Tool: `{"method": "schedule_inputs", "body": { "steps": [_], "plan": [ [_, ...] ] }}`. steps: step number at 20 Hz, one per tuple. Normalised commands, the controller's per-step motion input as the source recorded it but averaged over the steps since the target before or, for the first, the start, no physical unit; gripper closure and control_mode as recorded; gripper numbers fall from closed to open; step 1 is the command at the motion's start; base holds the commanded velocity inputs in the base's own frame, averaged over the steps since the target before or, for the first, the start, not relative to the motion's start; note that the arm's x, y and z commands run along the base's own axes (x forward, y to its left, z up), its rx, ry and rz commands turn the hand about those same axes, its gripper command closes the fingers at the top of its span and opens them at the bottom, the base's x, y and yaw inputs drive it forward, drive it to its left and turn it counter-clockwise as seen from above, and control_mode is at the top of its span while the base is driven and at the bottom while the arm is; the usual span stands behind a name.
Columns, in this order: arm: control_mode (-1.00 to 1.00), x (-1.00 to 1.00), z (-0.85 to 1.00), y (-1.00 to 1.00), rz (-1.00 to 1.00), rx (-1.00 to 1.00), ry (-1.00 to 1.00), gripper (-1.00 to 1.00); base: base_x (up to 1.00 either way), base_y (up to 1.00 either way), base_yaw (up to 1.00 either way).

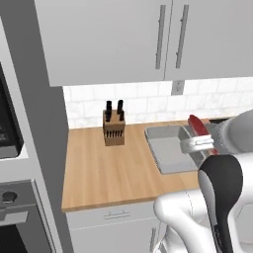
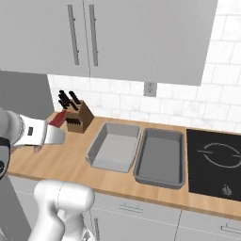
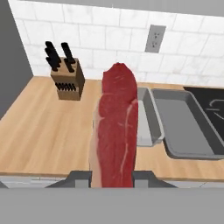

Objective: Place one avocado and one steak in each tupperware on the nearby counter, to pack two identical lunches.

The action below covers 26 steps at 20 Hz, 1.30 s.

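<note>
My gripper (image 3: 113, 179) is shut on the steak (image 3: 116, 127), a long red slab with paler streaks that stands up between the fingers. It hangs above the wood-grain counter (image 1: 108, 173), left of the two light-grey tupperware bins. The steak (image 2: 57, 118) sticks out of the gripper (image 2: 55, 125) near the knife block. The left tupperware (image 2: 113, 151) and the right tupperware (image 2: 159, 159) lie side by side, both with bare floors. From the left base the steak (image 1: 197, 126) and gripper (image 1: 200, 138) overlap the nearer tupperware (image 1: 168, 150).
A wooden knife block (image 1: 113, 129) stands at the back of the counter by the tiled wall. The black stovetop (image 2: 219, 160) lies right of the bins. Upper cabinets (image 2: 117, 33) hang overhead, and an oven column (image 1: 15, 212) closes the left end.
</note>
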Motion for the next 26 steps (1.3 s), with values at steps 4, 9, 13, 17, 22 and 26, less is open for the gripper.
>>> {"method": "schedule_inputs", "body": {
  "steps": [4, 9, 13, 17, 22, 26],
  "plan": [
    [-1.0, 0.09, -0.04, -0.02, -0.01, 0.0, 0.0, 1.0, 0.25, 0.0, -0.04],
    [-1.0, 0.54, -0.39, -0.35, 0.0, 0.0, -0.01, 1.0, 0.0, 0.0, 0.0],
    [-1.0, 0.72, -0.8, -0.66, 0.0, 0.01, 0.07, 1.0, 0.0, 0.0, 0.0],
    [-1.0, 1.0, -0.95, -0.54, 0.0, 0.0, 0.1, 1.0, 0.0, 0.0, 0.0],
    [-1.0, 0.97, -0.78, -0.19, 0.0, -0.04, -0.01, 1.0, 0.0, 0.0, 0.0],
    [-1.0, 1.0, -0.31, -0.22, 0.0, 0.0, 0.0, 1.0, 0.0, 0.0, 0.0]
  ]
}}
